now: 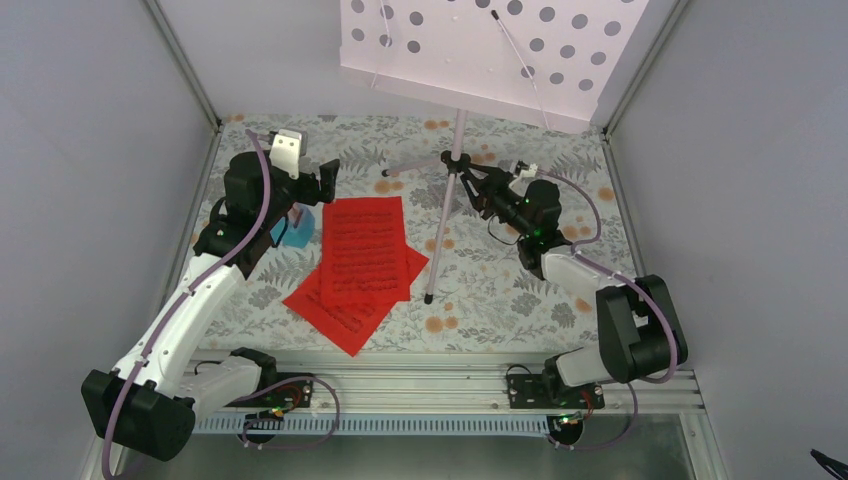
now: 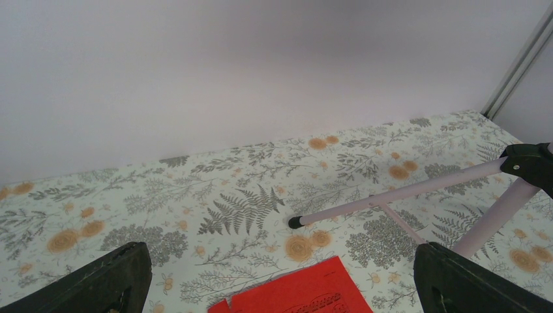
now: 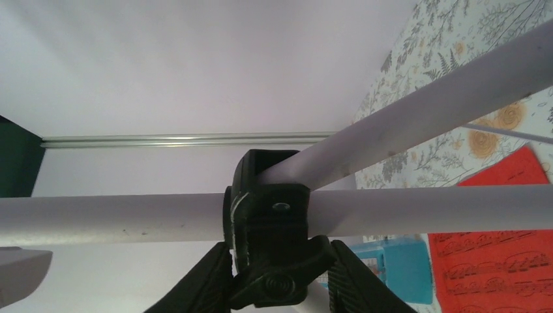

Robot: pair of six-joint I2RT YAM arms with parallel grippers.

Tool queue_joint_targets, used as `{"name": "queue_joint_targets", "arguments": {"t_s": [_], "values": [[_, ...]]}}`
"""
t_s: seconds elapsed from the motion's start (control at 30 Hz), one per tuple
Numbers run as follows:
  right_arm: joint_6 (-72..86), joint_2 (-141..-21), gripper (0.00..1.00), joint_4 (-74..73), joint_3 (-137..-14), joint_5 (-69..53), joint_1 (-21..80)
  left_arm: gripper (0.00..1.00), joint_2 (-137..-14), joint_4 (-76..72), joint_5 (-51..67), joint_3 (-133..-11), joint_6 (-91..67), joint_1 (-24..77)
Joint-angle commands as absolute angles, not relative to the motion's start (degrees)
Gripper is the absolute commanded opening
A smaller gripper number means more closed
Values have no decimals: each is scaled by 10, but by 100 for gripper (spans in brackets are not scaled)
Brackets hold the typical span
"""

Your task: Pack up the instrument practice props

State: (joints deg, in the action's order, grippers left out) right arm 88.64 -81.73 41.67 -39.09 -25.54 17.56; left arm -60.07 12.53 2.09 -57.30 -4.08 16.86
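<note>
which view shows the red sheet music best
Top external: the red sheet music lies in plain view, fanned. Left wrist catches only one corner at its bottom edge; right wrist shows a strip at its lower right.

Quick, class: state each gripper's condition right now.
Left gripper: open, holding nothing.
Right gripper: closed on the music stand's hub.

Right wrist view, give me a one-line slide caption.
Right gripper straddling the black collar of the lilac music stand, red sheet music and blue metronome beyond.

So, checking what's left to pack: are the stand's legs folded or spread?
Spread: the stand is upright, and the two legs in view splay out from the black hub, feet far apart.
</note>
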Motion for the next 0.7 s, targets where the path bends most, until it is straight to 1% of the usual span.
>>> {"name": "queue_joint_targets", "arguments": {"t_s": [0.0, 0.1, 0.27, 0.37, 0.47, 0.6, 0.67], "values": [[900, -824, 31, 444, -399, -261, 174, 100, -603, 125, 26, -582, -46, 168], [900, -822, 26, 444, -397, -260, 173, 100, -602, 125, 26, -582, -46, 167], [898, -818, 14, 437, -396, -257, 173, 100, -602, 124, 26, -582, -46, 167], [896, -816, 10, 435, -396, -255, 174, 100, -603, 125, 26, -583, -45, 167], [895, -815, 11, 434, -396, -253, 173, 100, -603, 124, 26, -583, -45, 167], [895, -814, 26, 431, -395, -251, 173, 100, -603, 124, 26, -583, -45, 168], [895, -814, 30, 431, -394, -251, 174, 100, -603, 125, 26, -582, -45, 168]]}}
